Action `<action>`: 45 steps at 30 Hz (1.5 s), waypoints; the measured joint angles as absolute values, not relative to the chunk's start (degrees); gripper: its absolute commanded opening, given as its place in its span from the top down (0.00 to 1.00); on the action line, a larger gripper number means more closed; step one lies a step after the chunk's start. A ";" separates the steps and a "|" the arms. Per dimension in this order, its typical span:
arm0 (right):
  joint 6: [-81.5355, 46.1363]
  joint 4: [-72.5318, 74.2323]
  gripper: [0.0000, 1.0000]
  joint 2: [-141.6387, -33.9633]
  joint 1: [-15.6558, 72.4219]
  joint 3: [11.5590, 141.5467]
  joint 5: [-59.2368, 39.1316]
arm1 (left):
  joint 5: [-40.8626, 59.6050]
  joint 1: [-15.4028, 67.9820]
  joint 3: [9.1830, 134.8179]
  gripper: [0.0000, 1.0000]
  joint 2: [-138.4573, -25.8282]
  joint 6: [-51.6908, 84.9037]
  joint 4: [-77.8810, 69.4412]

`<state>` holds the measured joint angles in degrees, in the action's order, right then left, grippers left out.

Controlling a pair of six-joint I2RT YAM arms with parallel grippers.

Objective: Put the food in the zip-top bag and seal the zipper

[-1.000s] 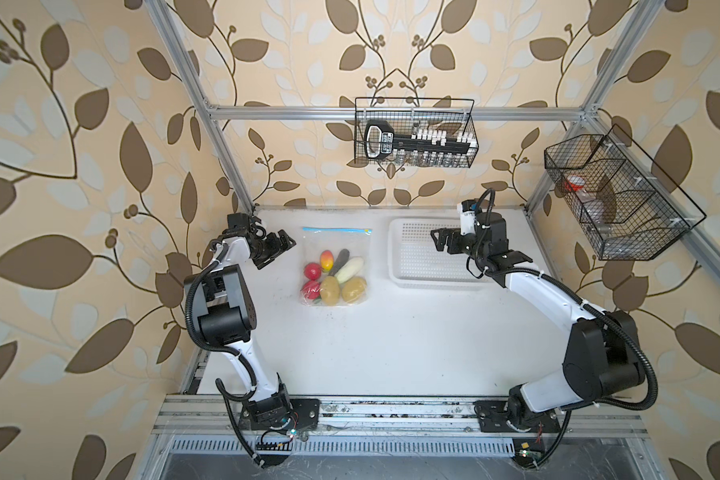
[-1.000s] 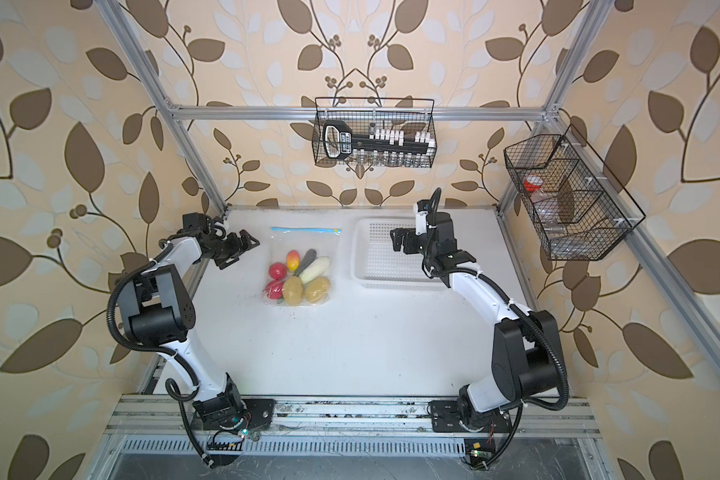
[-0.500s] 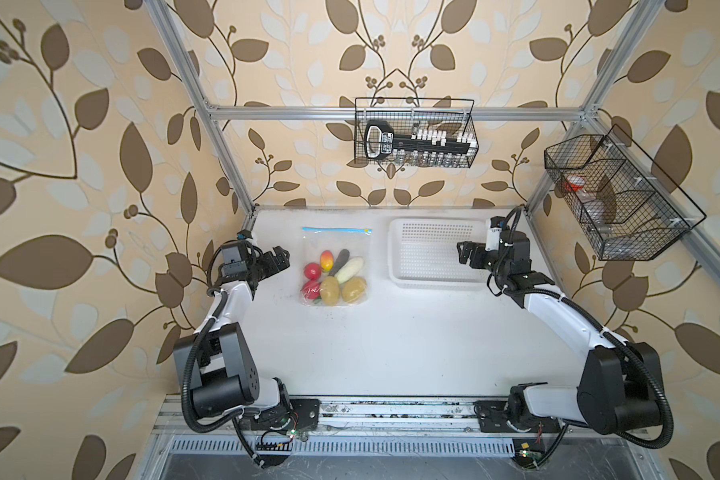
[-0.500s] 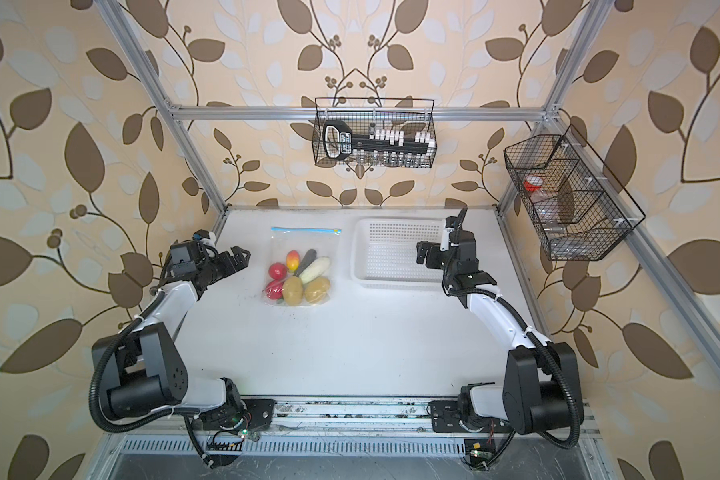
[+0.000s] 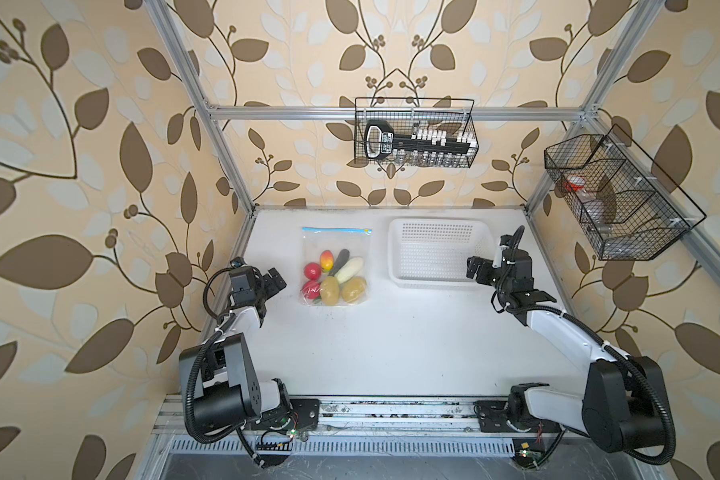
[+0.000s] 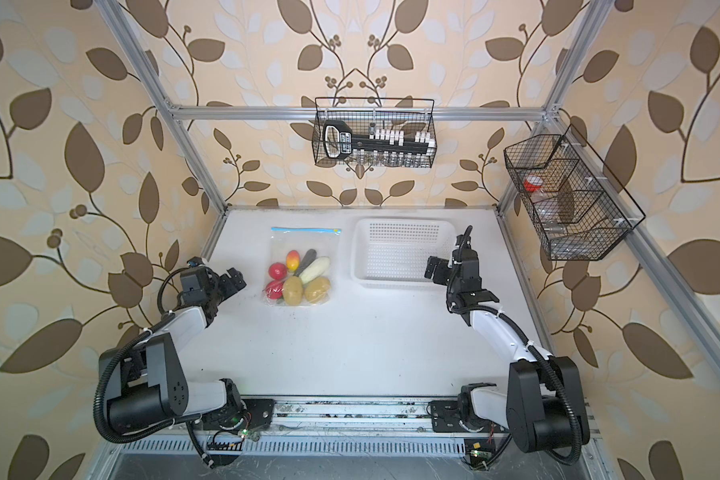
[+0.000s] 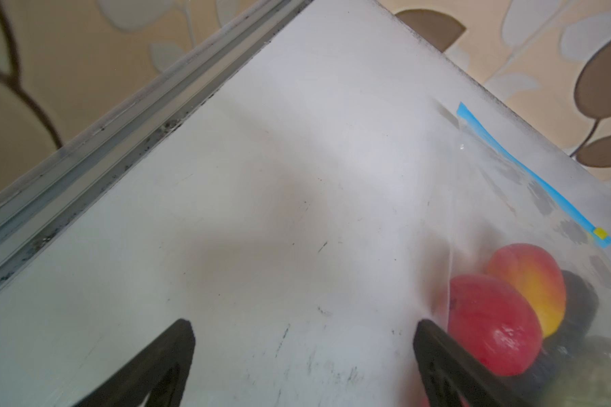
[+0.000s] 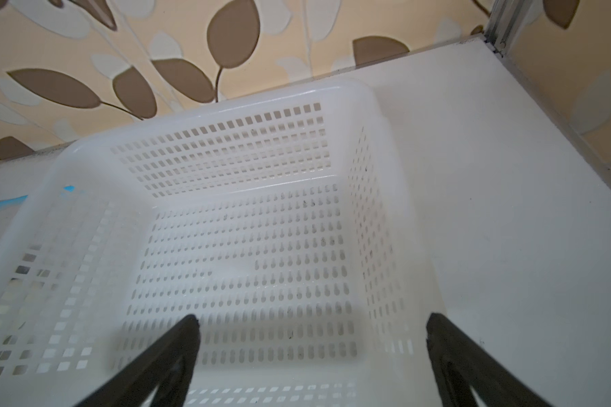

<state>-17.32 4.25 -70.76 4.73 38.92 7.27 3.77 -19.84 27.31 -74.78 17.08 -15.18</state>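
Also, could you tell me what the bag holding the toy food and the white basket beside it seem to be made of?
The bag looks like thin clear plastic film, glossy: the food shows through it. The basket looks like moulded white plastic, smooth, with rows of slots.

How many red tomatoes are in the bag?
2. The far tomato lies inside the zip-top bag beside the red-yellow fruit; the near tomato is tucked against a potato. Others could hide underneath.
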 measured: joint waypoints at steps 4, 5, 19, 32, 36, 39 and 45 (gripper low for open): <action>-17.26 4.51 0.00 -70.04 4.73 38.94 9.76 | 2.83 -19.09 21.98 0.01 -74.87 17.12 -23.38; -17.30 4.47 0.00 -70.02 4.73 38.92 10.96 | 2.37 -18.41 21.28 0.01 -75.13 16.88 -25.15; -17.23 7.60 0.00 -66.54 3.95 32.53 25.96 | -10.20 -2.17 17.63 0.01 -85.69 8.58 -46.59; -12.32 26.33 0.00 -68.05 3.84 20.99 33.58 | -10.57 -1.48 20.05 0.01 -85.89 4.38 -43.29; -11.86 31.11 0.00 -69.21 3.84 19.44 33.61 | -11.14 -1.48 20.47 0.01 -85.89 4.40 -42.59; -11.51 34.30 0.00 -69.41 3.84 18.00 33.30 | -11.20 -1.48 20.49 0.01 -85.89 4.38 -42.02; -10.04 39.33 0.00 -69.47 3.84 15.92 31.86 | -11.22 -1.48 20.49 0.01 -85.89 4.38 -41.60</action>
